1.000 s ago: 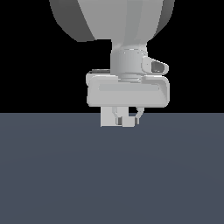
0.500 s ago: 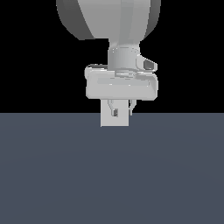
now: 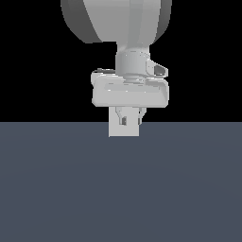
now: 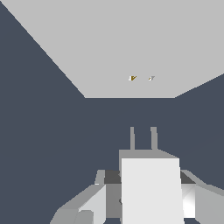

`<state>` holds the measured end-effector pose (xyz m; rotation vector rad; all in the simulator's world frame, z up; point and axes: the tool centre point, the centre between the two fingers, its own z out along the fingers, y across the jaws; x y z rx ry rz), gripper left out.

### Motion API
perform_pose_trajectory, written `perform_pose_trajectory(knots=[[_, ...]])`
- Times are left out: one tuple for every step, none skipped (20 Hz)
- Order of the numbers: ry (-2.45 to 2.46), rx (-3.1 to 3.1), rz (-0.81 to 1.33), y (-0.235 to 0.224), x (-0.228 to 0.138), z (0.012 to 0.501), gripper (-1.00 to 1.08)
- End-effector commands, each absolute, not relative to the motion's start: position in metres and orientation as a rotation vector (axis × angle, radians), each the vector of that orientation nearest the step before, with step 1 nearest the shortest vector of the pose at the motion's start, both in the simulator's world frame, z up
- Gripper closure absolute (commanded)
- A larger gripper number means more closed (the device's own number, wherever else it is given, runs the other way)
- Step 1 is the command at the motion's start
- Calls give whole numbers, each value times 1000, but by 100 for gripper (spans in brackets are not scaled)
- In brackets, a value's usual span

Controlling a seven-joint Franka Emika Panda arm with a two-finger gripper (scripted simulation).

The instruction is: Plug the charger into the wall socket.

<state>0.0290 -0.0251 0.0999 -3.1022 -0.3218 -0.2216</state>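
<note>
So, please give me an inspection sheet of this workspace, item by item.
Surface: plain dark grey floor.
Job's things: charger held, its two prongs pointing toward the wall socket, not yet touching it; the socket's two small holes show in the wrist view.
Clutter: nothing seen.
Grippers: gripper, jaws closed on the charger.
Cables: nothing seen.
Surroundings: black background; arm overhead in the exterior view.

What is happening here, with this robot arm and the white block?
The gripper holds the charger between its jaws, two prongs pointing toward the wall socket. A gap of dark surface lies between prongs and plate, so it is not yet plugged in. In the wrist view the prongs sit roughly in line with the socket's two holes.
</note>
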Motion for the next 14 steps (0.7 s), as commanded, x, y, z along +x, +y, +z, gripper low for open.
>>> perform_pose_trajectory(knots=[[-322,-3102,-222,-25,30,100,108],[-322,-3102,-222,-25,30,100,108],[-322,-3102,-222,-24,32,100,108],[-322,-3102,-222,-24,33,100,108],[-322,-3102,-222,-24,35,100,108],[-322,-3102,-222,-23,37,100,108],[-322,-3102,-222,-23,40,100,108],[-322,-3102,-222,-22,42,100,108],[-322,-3102,-222,-21,45,100,108],[-322,-3102,-222,-21,49,100,108],[-322,-3102,-222,-20,53,100,108],[-322,-3102,-222,-19,56,100,108],[-322,-3103,-222,-18,60,100,108],[-322,-3103,-222,-18,63,100,108]])
